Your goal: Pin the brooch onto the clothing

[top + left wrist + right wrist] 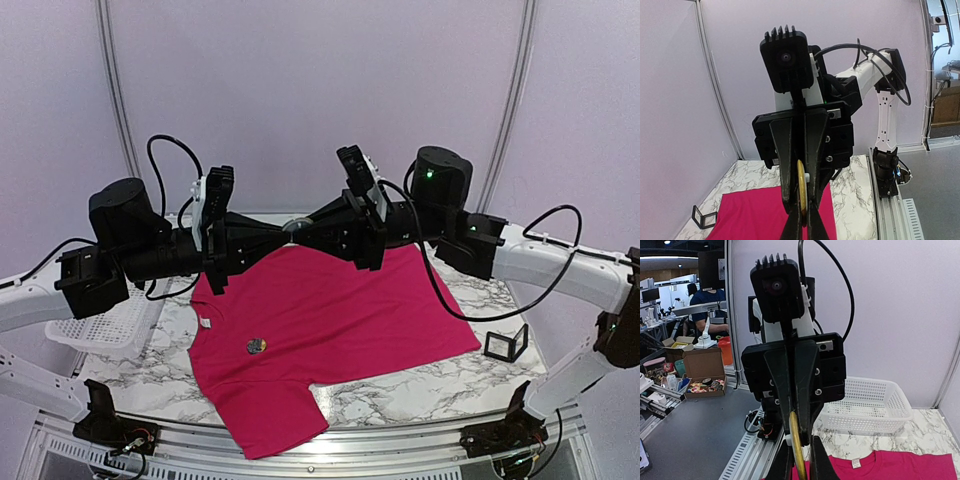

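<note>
both sets of jaws are pinched onto the same brooch [801, 192]. it is a thin gold disc, edge-on in both wrist views, with a black finger pressed against each face. your left gripper [284, 231] and right gripper [307, 226] meet tip to tip on it, up in the air, so each wrist camera looks straight into the other gripper.

out from the jaws, both wrists and forearms lie about level and point inward at each other from either side. the elbows are set wide, and the white lower links bow outward from the bases at the near corners before coming back in.

the shirt [340, 310] lies flat below the jaws on the marble table [420, 392]. its far edge is about under them and the rest spreads toward the bases. the neck faces your left, with the white label [204, 323] showing. a small round badge [256, 346] sits on the shirt, below the jaws, nearer the bases and a little to your left, close to the neck.

a white basket [100, 330] rests under the left forearm, just beside the shirt. a small black-framed clear box [505, 343] stands below the right forearm, near the shirt's right corner and not touching it.
</note>
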Controlling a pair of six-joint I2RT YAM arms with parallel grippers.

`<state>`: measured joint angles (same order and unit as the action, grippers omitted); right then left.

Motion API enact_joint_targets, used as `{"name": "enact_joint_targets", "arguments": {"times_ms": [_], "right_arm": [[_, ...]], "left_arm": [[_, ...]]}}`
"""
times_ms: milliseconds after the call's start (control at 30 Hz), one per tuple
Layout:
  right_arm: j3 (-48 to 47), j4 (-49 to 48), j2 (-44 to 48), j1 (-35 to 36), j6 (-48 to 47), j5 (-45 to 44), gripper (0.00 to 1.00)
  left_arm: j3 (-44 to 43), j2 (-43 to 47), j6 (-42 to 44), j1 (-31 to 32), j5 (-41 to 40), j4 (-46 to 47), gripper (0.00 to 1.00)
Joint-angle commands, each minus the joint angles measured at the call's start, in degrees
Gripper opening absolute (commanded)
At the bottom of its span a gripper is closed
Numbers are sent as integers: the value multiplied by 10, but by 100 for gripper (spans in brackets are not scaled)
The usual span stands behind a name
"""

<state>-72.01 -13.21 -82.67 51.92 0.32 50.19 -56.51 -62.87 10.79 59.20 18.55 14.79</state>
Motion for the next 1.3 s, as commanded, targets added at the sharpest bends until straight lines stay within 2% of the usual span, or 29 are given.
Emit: {"name": "enact_joint_targets", "arguments": {"times_ms": [0, 200, 300, 433, 500, 733, 800, 900, 1067, 1267], "right_arm": [[-38, 36, -19, 0, -2, -23, 7], [-61, 77, -35, 0, -33, -20, 7], [-72, 91, -43, 2, -48, -12, 11], [-92, 128, -49, 12, -87, -12, 17], [-90, 137, -45, 15, -100, -6, 20], [-59, 150, -7, 19, -135, 13, 43], [-52, 152, 4, 20, -142, 4, 50], [-47, 158, 20, 19, -150, -29, 54], [-50, 157, 25, 13, -141, -83, 51], [-45, 137, 39, 0, -123, -97, 26]], "left_arm": [[-15, -5, 33, 7, 86, 11, 0], [-25, -12, 41, 8, 117, 6, 0], [-26, -14, 40, 9, 113, 5, 0], [-25, -9, 36, 9, 69, 6, 0], [-25, -2, 30, 8, 11, 8, 0], [-18, 11, 30, 7, -119, 14, 0], [-18, 11, 28, 7, -129, 15, 0], [-15, 13, 24, 7, -117, 16, 0], [-10, 20, 23, 7, -94, 18, 0], [5, 28, 48, 7, -50, 18, 0]]}}
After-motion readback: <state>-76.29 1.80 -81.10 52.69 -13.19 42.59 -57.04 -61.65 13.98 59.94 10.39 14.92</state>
